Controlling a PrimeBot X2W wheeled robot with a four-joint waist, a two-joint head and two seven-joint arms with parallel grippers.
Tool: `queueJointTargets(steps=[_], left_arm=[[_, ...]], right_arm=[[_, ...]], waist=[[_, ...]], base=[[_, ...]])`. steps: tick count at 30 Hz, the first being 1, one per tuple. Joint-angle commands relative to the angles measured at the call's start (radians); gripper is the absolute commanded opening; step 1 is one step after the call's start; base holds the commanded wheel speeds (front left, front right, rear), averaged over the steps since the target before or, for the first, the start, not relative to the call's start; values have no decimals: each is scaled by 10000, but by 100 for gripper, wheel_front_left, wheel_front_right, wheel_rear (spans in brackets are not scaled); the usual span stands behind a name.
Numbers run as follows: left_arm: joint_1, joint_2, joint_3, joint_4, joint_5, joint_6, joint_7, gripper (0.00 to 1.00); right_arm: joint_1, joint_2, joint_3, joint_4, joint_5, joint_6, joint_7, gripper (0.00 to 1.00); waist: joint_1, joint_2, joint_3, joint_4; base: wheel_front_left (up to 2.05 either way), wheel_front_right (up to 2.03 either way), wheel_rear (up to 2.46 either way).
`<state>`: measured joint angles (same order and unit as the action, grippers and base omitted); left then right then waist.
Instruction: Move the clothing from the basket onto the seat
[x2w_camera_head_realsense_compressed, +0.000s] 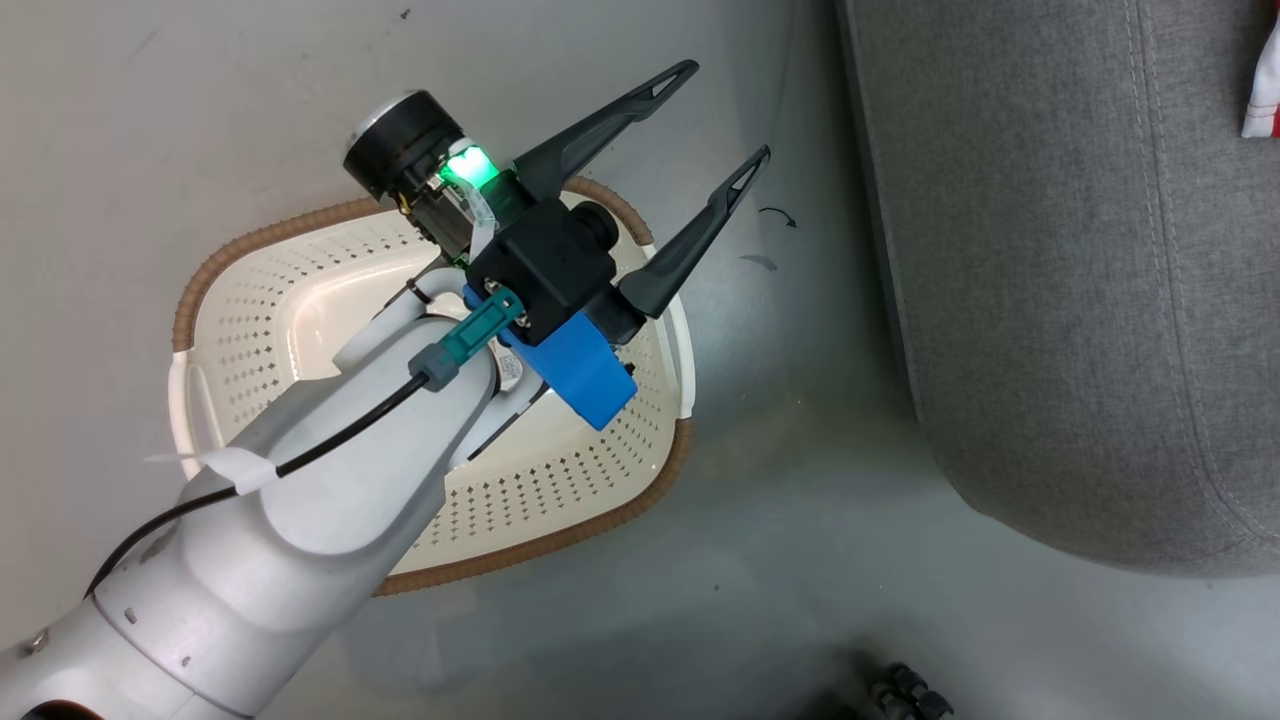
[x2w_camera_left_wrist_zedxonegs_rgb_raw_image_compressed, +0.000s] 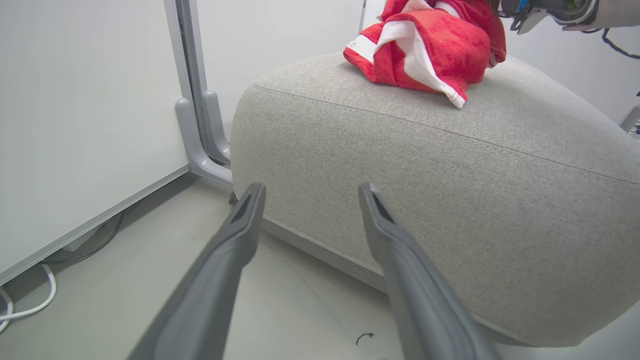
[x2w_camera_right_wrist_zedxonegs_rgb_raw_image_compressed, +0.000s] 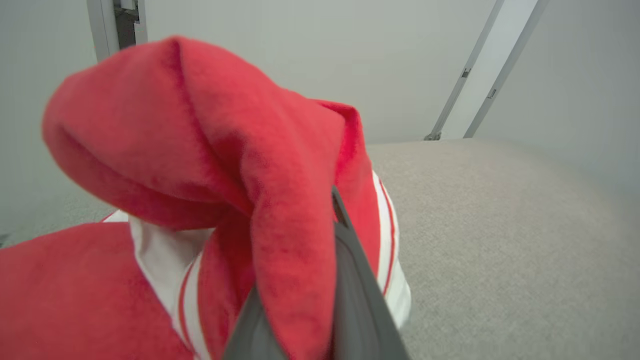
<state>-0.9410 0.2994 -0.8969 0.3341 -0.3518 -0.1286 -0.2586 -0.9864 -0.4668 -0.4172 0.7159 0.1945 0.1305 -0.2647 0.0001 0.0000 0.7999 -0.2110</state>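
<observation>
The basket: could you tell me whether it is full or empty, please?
Apparently empty: the basket shows bare perforated walls and floor, no fabric; the left arm hides its middle.

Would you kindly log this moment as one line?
left gripper: open, holding nothing, by basket | right gripper: shut on clothing, over seat

The left arm (x2w_camera_head_realsense_compressed: 300, 500) stretched up and to the right across the head view, its pale forearm ending in a black wrist (x2w_camera_head_realsense_compressed: 540, 270) (a green light (x2w_camera_head_realsense_compressed: 470, 165) glowed there). The left gripper (x2w_camera_head_realsense_compressed: 728, 110) had its two dark fingers (x2w_camera_head_realsense_compressed: 600, 125) spread wide. The right gripper (x2w_camera_right_wrist_zedxonegs_rgb_raw_image_compressed: 327, 215) was clamped on the clothing (x2w_camera_right_wrist_zedxonegs_rgb_raw_image_compressed: 200, 150).
</observation>
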Motion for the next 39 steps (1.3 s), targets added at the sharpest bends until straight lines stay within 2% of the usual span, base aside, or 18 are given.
queueJointTargets(steps=[1,7,8,9,14,17,26,31,39], left_arm=[[-147,12,-10,-20,9,34,-46,100],[-149,14,-25,14,-25,58,-55,100],[-132,11,-22,23,-38,60,-55,100],[-101,11,-20,42,-49,66,-53,100],[144,-90,19,136,-110,114,-71,100],[321,-162,117,124,-176,141,-72,100],[1329,-322,796,-121,-241,252,-77,100],[2060,-454,1482,-261,-207,425,-78,100],[3487,-583,3078,-565,27,742,-77,100]], right_arm=[[43,59,146,297,75,5,7,0],[-119,-45,343,805,304,5,8,0],[-169,-90,353,774,336,5,7,69],[-127,-101,366,767,380,3,7,100],[526,-47,469,399,389,5,8,100],[1117,97,447,-243,361,5,7,100],[3205,1052,863,-3295,-100,5,9,100],[3942,1489,1678,-4453,-338,2,7,100],[4843,2192,2810,-5177,-397,4,7,100]], waist=[[-1,0,-13,12],[-1,0,-70,56],[-1,0,-108,57],[-1,0,-164,54],[-1,0,-647,55],[-1,0,-1049,74],[-1,0,-2372,223],[-1,0,-3126,493],[-1,0,-4267,1159]], base=[[0,0,0],[0,0,0],[0,0,0],[0,0,0],[0,0,0],[0,0,0],[0,0,0],[0,0,0],[0,0,0]])
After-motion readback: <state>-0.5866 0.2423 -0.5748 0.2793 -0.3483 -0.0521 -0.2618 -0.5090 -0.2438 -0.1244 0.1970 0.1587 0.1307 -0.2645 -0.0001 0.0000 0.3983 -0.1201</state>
